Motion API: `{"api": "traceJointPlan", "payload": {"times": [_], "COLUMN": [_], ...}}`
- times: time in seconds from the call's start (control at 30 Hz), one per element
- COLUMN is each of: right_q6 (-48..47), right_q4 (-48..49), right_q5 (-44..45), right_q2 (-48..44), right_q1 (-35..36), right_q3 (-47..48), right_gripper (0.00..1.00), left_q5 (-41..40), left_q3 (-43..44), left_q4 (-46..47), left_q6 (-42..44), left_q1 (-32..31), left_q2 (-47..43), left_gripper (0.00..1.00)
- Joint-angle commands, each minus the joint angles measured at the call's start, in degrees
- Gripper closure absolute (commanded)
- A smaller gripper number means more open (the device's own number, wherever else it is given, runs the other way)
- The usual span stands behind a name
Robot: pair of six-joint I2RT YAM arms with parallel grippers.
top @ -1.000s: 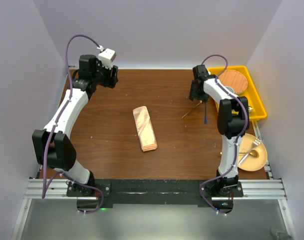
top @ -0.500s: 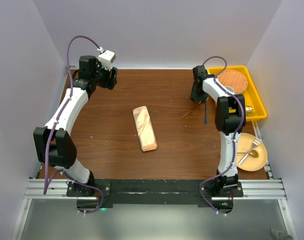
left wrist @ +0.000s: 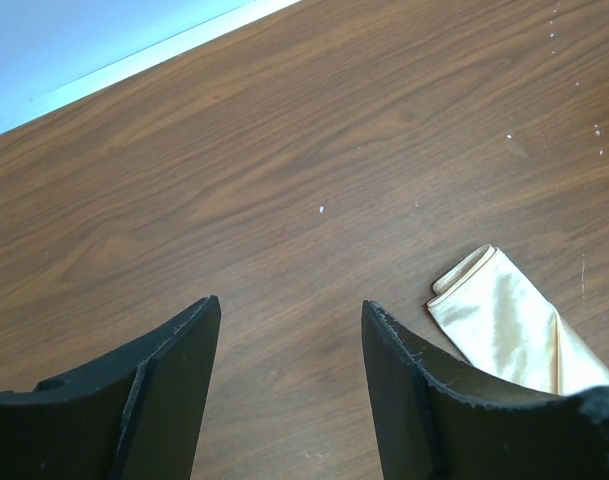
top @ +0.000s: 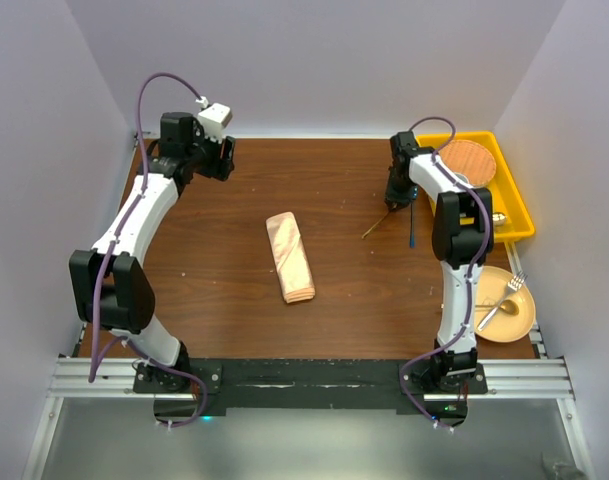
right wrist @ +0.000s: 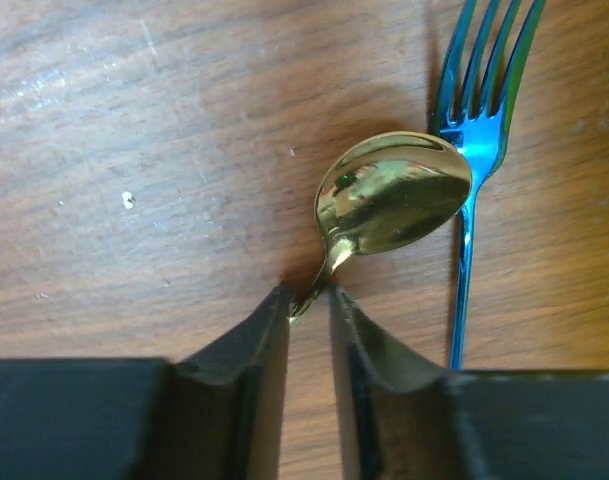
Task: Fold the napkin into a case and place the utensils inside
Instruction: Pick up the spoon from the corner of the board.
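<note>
Your right hand (right wrist: pixel 309 300) straddles the neck of the gold spoon (right wrist: pixel 394 190) with its jaws nearly together; you cannot tell whether they pinch it. The spoon lies on the surface (right wrist: pixel 134 120), its bowl right against the blue fork (right wrist: pixel 481 150). Your left hand (left wrist: pixel 289 320) hangs open over bare wood at the far left. The folded case (top: pixel 290 257) lies mid-surface, well apart from both hands.

Top view: high, behind the arm bases (top: pixel 169 378) at bottom edge, looking down on the whole table (top: pixel 214 260). Left wrist view: low, slanting across the wood, case (left wrist: pixel 514 335) lower right; same case mid-frame from above. Right wrist view: very near, straight down on spoon (right wrist: pixel 394 192) and blue fork (right wrist: pixel 471 130).
</note>
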Motion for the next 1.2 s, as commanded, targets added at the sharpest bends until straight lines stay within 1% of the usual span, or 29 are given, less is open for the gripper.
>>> {"api": "traceJointPlan", "payload": {"times": [0.0, 0.1, 0.27, 0.33, 0.43, 0.47, 0.53, 0.67, 0.73, 0.83, 0.9, 1.03, 1.17], "right_q6": [-0.4, -2.1, -6.1, -7.4, -9.4, -9.7, -10.8, -11.6, -11.6, -11.9, -12.3, -13.0, -13.5], "right_q4": [-4.5, -4.9, -8.6, -9.3, -10.3, -10.7, -12.1, -14.4, -15.1, -15.6, -15.2, -16.5, -16.5], "right_q5": [-6.7, -10.4, -13.2, -13.2, -12.9, -12.8, -12.8, -12.7, -12.6, -12.7, -12.3, -11.4, -10.0], "right_q2": [1.7, 0.1, -2.7, -3.5, -3.1, -2.0, -0.4, 3.2, 4.5, 5.9, 6.6, 10.0, 11.2], "right_q1": [0.0, 0.1, 1.4, 1.8, 2.6, 3.0, 3.3, 3.4, 3.5, 3.4, 3.3, 3.3, 3.1], "right_q3": [-0.1, -1.7, -5.4, -7.6, -8.9, -8.6, -6.5, -1.2, 0.8, 2.9, 5.8, 12.0, 13.6], "right_gripper": [0.82, 0.86, 0.86, 0.82, 0.73, 0.73, 0.73, 0.78, 0.78, 0.67, 0.64, 0.64, 0.67], "left_q5": [0.6, 0.7, 1.1, 1.3, 1.2, 1.2, 1.2, 0.8, 0.6, 0.6, 0.7, 1.2, 1.0], "left_q3": [3.0, 3.2, 2.6, 1.4, -0.7, -1.2, -2.3, -4.2, -4.8, -5.7, -6.3, -6.5, -6.5], "left_q4": [0.5, 0.5, 1.1, 1.7, 3.0, 3.1, 3.2, 3.7, 3.7, 3.7, 3.8, 3.9, 3.8], "left_q6": [0.1, 0.1, -0.6, -1.2, -1.8, -2.0, -2.1, -2.1, -2.0, -1.8, -1.8, -1.7, -1.0], "left_q1": [0.5, 0.5, 0.5, 0.5, 0.5, 0.5, 0.5, 0.5, 0.5, 0.5, 0.5, 0.5, 0.5], "left_q2": [0.7, 0.6, 0.2, -0.5, -1.9, -2.2, -3.3, -4.9, -5.3, -5.9, -6.1, -6.4, -6.4], "left_gripper": [0.36, 0.37, 0.37, 0.37, 0.37, 0.37, 0.37, 0.37, 0.36, 0.36, 0.36, 0.36, 0.36]}}
